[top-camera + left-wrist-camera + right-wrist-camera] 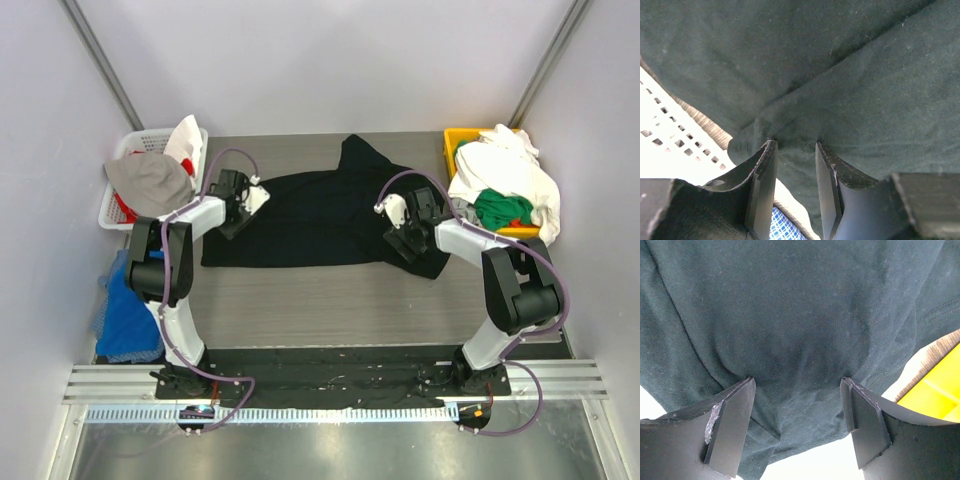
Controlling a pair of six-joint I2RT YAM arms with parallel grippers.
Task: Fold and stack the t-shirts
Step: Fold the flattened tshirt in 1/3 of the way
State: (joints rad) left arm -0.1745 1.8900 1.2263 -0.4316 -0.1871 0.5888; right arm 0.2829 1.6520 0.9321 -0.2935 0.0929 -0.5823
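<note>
While both arms reach out over the grey wood-grain worktop (330, 300), the large plain black fabric t-shirt (310, 215) lies spread out between my two sets of jaws, with one flap of it pointing away on their far side.

My left jaws sit at the shirt's left edge. They stand about half closed, and my left fingertips (769, 150) meet a gathered crease in the dark cloth. I cannot tell whether they truly grasp that crease or only touch it. Just past these jaws, on their outer side, stands the white perforated plastic basket (125, 150), with a crumpled grey garment (150, 180) lying in it. On the near side of the left jaws, off the worktop's edge beside my left arm (165, 255), lies a bright blue cloth (125, 315).

My right jaws rest on the shirt's right part, close to its near corner. They are released and stand wide apart. My right fingertips (747, 387) touch the cloth, which swells a little in the gap, and nothing is clamped there. On the outer side of the right jaws, beyond my right arm (510, 280), stands the yellow plastic bin (452, 150). It is heaped with a rumpled white t-shirt (500, 165), and a green t-shirt (503, 208) is tucked under it.
</note>
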